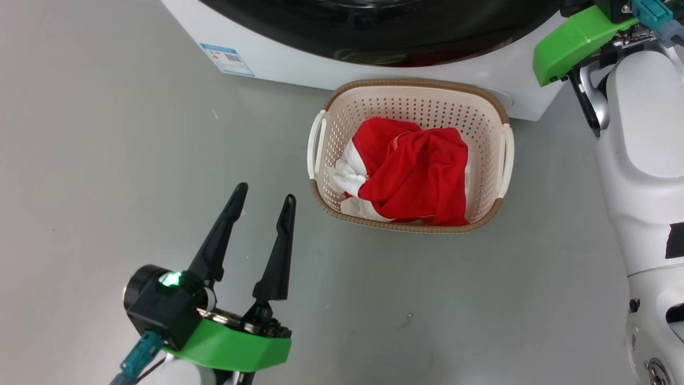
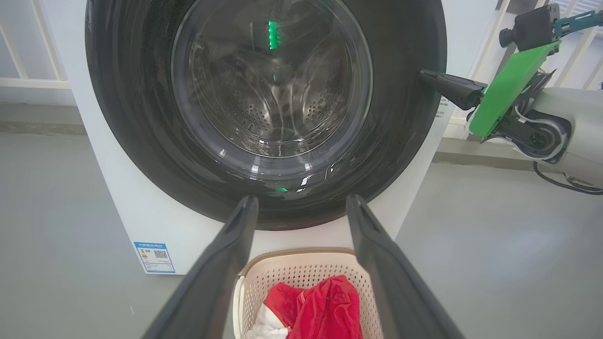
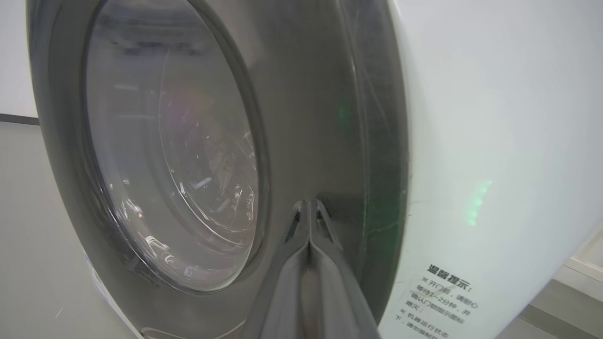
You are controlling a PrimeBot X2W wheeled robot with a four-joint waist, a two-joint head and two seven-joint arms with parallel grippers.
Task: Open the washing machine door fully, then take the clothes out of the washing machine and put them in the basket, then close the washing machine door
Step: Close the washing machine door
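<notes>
Red clothes lie in the basket below the shut washing machine door. The right gripper, fingers pinched together, sits at its rim, and the left gripper holds its fingers wide, empty.

White arm, green wrist covers, black jaws, teal plugs

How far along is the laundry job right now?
Done: the red clothes lie in the basket, and the drum looks empty. In hand: the shut right gripper sits against the washing machine door, which looks closed or nearly so. The left gripper hangs open. Left: confirming the latch.
</notes>
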